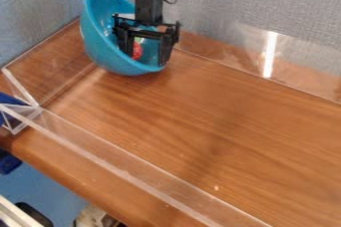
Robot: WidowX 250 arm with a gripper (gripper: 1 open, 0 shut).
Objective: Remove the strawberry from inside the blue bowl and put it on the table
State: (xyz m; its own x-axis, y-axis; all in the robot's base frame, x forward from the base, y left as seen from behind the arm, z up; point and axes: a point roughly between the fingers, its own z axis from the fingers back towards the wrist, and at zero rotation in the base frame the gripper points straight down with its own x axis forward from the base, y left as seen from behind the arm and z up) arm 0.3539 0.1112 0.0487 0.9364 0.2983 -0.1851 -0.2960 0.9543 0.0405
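The turquoise-blue bowl (104, 32) stands tipped on its side at the back left of the wood-grain table (200, 121), with its opening facing right and toward me. My black gripper (144, 50) points down into the bowl. It is open, with one finger on each side of the small red strawberry (138, 48), which lies low in the bowl. I cannot tell whether the fingers touch the strawberry or the bowl's wall. The gripper's body hides part of the bowl's inside.
Low clear acrylic walls (273, 50) edge the table at the back, left and front. A grey textured wall rises behind the bowl. A blue and white object (14, 112) sits outside the left wall.
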